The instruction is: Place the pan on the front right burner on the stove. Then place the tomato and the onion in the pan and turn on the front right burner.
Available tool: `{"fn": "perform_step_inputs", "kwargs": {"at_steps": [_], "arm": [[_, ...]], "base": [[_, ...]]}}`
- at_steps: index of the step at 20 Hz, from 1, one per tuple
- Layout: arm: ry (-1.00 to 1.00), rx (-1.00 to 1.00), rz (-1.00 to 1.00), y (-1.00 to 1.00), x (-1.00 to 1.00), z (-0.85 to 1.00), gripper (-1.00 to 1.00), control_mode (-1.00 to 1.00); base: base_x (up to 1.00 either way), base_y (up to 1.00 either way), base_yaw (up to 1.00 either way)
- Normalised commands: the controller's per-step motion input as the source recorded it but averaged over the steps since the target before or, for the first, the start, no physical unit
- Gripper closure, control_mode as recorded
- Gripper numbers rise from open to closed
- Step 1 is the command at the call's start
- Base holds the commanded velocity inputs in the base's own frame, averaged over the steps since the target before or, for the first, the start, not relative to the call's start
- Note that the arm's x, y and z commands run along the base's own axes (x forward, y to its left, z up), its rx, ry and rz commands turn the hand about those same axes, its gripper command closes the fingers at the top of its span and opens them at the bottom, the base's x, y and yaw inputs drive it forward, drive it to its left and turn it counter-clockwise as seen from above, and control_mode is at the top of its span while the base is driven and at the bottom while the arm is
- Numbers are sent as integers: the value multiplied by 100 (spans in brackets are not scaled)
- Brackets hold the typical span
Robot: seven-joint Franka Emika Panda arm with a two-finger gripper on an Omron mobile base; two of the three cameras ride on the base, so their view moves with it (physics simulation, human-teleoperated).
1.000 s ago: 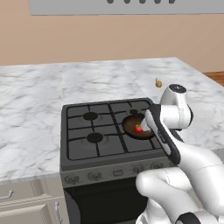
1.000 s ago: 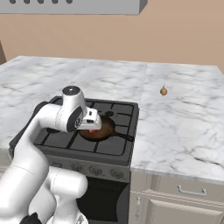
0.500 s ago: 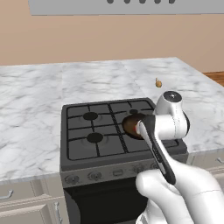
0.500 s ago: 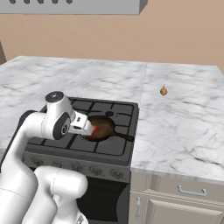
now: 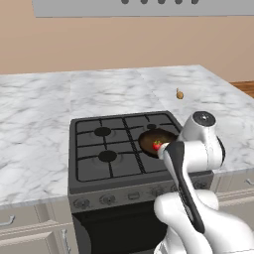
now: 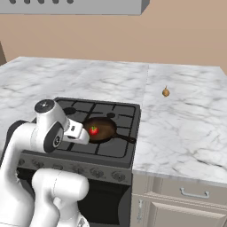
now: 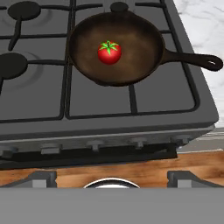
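Pan (image 7: 117, 48) on stove (image 7: 109, 103), front right; tomato (image 7: 109, 52) inside pan. Onion (image 6: 166, 92) on worktop (image 6: 186, 124), well apart. Hand (image 7: 112, 178) spread, empty, before stove front.

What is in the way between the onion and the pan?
Nothing visible. The onion sits alone on the marble counter, and only bare counter and stove edge lie between it and the pan, which holds the tomato.
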Motion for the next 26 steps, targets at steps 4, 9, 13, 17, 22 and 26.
{"fn": "perform_step_inputs", "kwargs": {"at_steps": [4,9,13,17,22,26], "arm": [[-1,0,0,-6,-35,2,-100,-100],[-1,0,0,-3,-32,7,-100,-100],[0,0,0,-11,-29,1,-100,-100],[-1,1,0,-9,-18,0,-100,100],[0,0,0,0,0,0,-100,100],[0,0,0,0,0,0,-100,100]], "base": [[0,0,0],[0,0,0],[0,0,0],[-23,-9,0],[-43,-1,0],[-26,0,0]]}}
